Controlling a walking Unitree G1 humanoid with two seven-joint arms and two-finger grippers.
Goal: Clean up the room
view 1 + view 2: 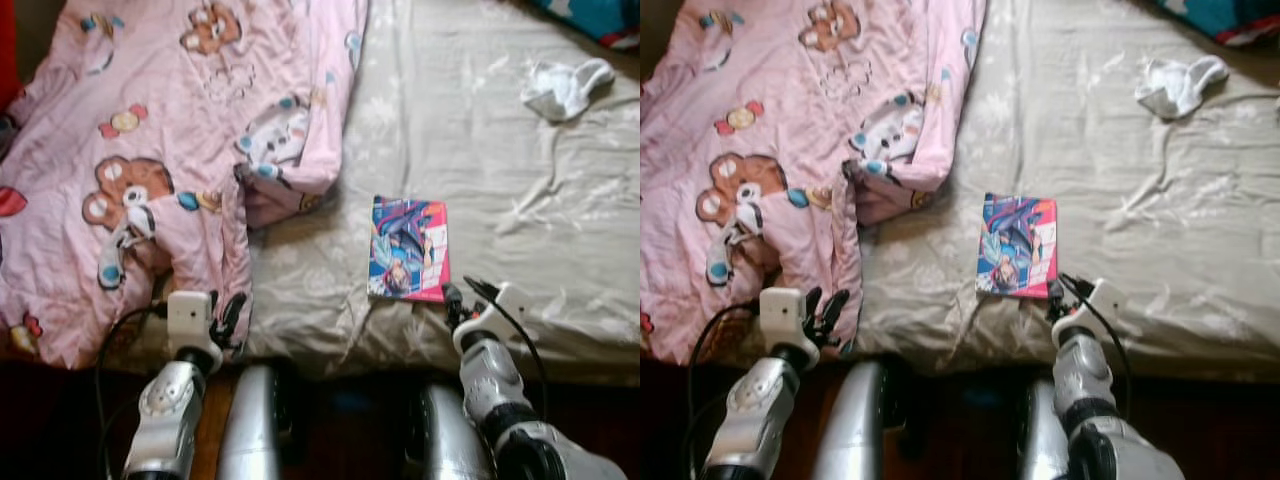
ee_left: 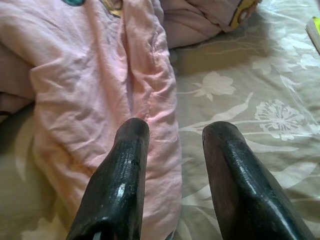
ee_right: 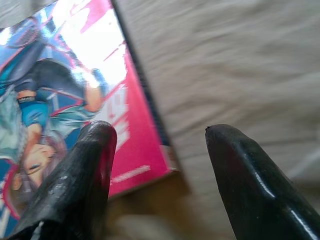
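On your left, the pink quilt (image 1: 150, 150) lies bunched across the bed's left half, its edge trailing over the floral sheet (image 1: 480, 160); your left gripper (image 2: 175, 165) hovers at that edge with fingers spread and nothing between them, apparently staged to take the hem. Centre, the comic book (image 1: 408, 248) lies flat near the bed's front edge; your right gripper (image 3: 157, 172) stands parted, straddling its near corner, likely lined up to pinch it. Far right, a white sock (image 1: 565, 88) lies crumpled, untouched.

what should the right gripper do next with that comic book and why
Probably ease the right gripper forward and close on the comic book: its fingers are open at the book's near right corner, which lies flat on the bedsheet, not yet gripped.
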